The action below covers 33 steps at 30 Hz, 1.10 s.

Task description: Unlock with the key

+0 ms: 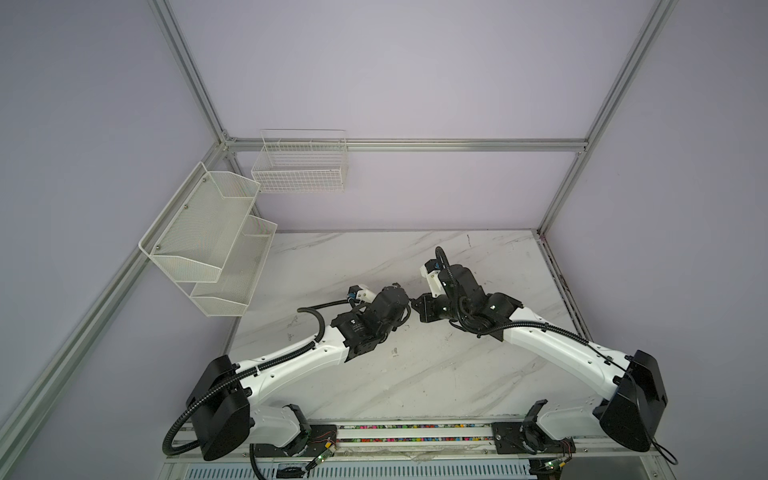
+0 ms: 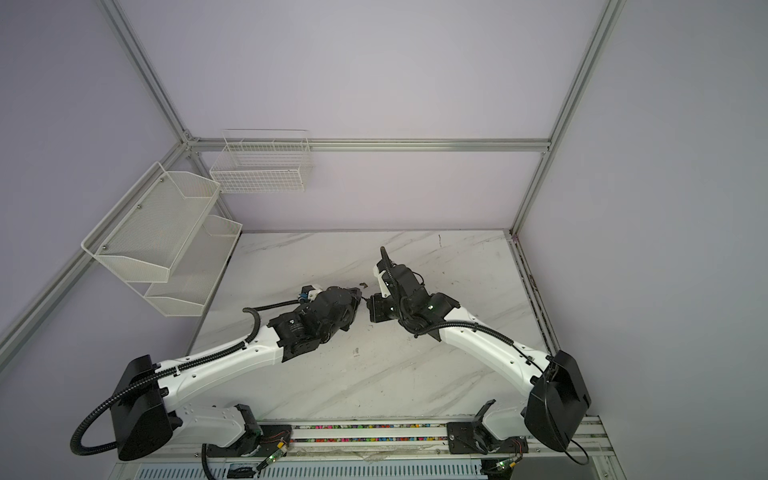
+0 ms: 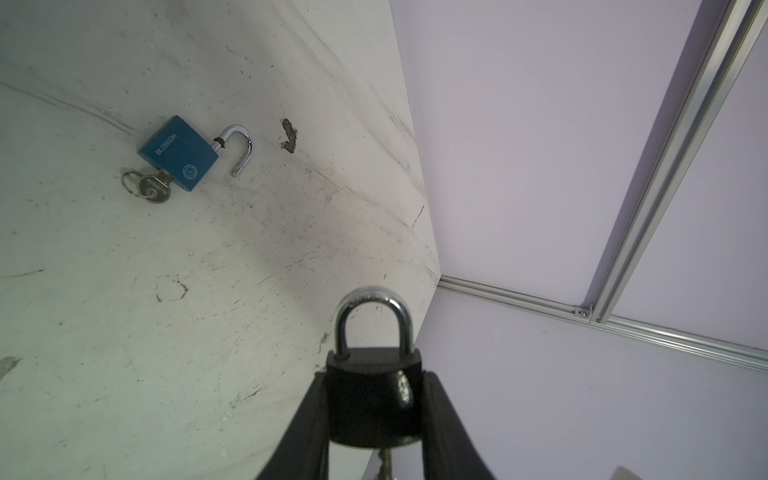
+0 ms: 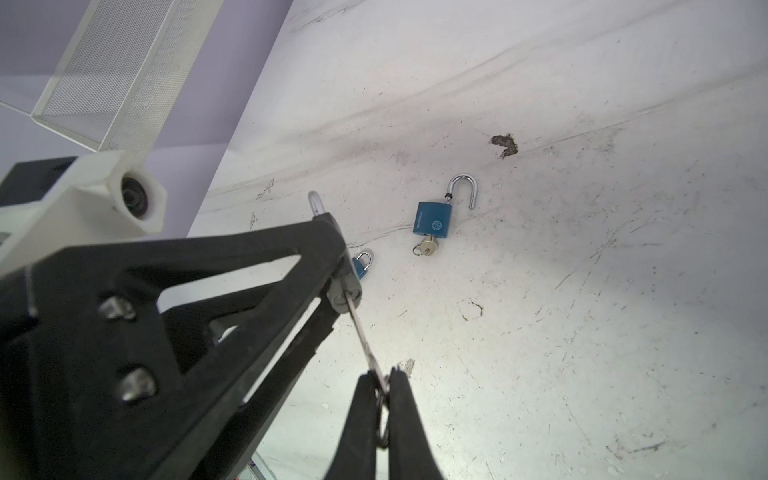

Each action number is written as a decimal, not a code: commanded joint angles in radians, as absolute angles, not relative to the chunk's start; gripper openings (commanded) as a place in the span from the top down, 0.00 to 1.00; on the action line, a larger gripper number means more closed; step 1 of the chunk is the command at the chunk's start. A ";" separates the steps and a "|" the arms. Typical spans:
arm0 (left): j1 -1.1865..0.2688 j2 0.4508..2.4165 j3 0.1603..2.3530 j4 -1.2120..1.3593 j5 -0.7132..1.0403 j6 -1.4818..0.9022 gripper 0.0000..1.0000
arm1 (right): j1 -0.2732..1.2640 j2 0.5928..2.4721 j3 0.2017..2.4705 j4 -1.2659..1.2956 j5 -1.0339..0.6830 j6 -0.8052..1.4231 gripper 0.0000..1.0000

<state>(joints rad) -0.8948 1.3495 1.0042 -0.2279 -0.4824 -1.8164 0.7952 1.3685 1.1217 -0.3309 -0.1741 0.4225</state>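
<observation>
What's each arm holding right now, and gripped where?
The left fingers clamp the black padlock by the two sides of its body. The right fingers pinch the key at its head end, with the blade reaching the padlock's keyhole.

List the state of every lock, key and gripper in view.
Black padlock: shackle shut.
Held key: tip in the black padlock's keyhole.
Large blue padlock: shackle open, lying on the table.
Second key: in the large blue padlock.
Small blue padlock: shackle shut, partly hidden.
Left gripper: shut on the black padlock.
Right gripper: shut on the held key.
</observation>
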 commanded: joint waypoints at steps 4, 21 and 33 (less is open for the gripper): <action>-0.902 1.335 1.031 -0.239 -0.443 -1.847 1.00 | 0.825 1.328 1.154 -0.234 -0.171 0.375 1.00; -0.913 1.400 1.110 -0.276 -0.414 -1.790 1.00 | 0.844 1.368 1.162 -0.133 -0.365 0.405 1.00; -0.890 1.345 0.973 -0.216 -0.386 -1.878 1.00 | 0.865 1.334 1.151 -0.158 -0.121 0.269 1.00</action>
